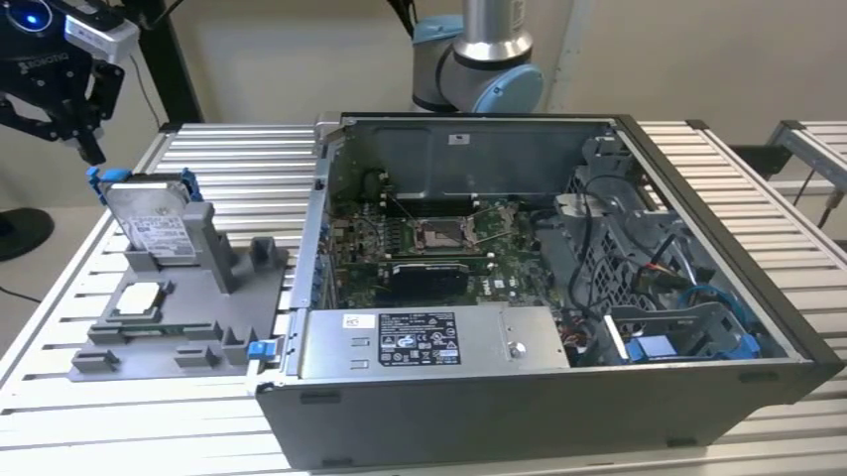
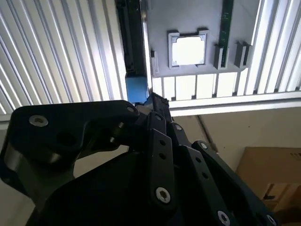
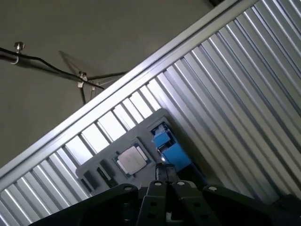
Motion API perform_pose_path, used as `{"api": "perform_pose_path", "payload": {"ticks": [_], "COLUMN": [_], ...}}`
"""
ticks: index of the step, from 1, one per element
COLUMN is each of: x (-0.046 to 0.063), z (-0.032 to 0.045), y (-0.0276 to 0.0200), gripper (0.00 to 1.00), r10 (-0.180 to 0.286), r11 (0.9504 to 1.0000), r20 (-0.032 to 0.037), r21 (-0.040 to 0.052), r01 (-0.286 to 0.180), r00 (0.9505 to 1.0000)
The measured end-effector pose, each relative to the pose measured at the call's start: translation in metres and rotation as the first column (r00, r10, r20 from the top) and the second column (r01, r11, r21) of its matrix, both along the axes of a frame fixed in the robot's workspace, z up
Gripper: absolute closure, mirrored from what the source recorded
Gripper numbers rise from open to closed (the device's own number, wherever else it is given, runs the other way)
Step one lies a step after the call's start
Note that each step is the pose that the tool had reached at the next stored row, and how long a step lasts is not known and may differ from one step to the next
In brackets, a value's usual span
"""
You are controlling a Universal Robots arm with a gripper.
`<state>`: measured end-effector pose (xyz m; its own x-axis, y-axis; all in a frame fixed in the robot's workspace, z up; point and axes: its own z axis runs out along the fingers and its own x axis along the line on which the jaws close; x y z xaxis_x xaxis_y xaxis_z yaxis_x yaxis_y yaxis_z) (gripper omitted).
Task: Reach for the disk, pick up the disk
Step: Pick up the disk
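The disk (image 1: 150, 220) stands on edge in a grey holder (image 1: 218, 260) at the exterior view's left. It is silver-grey with a white label and a blue bracket round it. My black gripper (image 1: 90, 151) hangs just above and beyond the disk's top corner, apart from it. Its fingers are drawn together to a point and hold nothing. In both wrist views the fingertips (image 2: 155, 100) (image 3: 164, 171) meet close over the blue bracket (image 2: 137, 90) (image 3: 170, 151).
A small square silver chip (image 1: 139, 297) (image 2: 188, 50) (image 3: 131, 159) lies in the same grey holder. An open computer case (image 1: 741, 288) with a grey power supply box (image 1: 423, 342) stands on the slatted table (image 1: 238, 159) to the exterior view's right. The arm's base (image 1: 473, 59) rises behind the case.
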<state>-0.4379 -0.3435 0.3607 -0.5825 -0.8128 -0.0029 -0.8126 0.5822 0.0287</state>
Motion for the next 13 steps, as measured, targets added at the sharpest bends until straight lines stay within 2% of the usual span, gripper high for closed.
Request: {"api": "perform_pose_path", "payload": {"ticks": [4,7,13], "x": [0.0000,0.0000,0.0004], "z": [0.0000,-0.0001,-0.0002], "y": [0.0000,0.0000,0.0000], "gripper": [1.00,1.00,1.00], "r10": [0.072,0.127,0.215], "r11": [0.9974,0.9919,0.9766], "r20": [0.0117,0.0198,0.0199], "r21": [-0.0004,-0.0011,-0.0012], "r01": [-0.072,-0.127,-0.215], "r00": [0.9973,0.9917,0.9764]}}
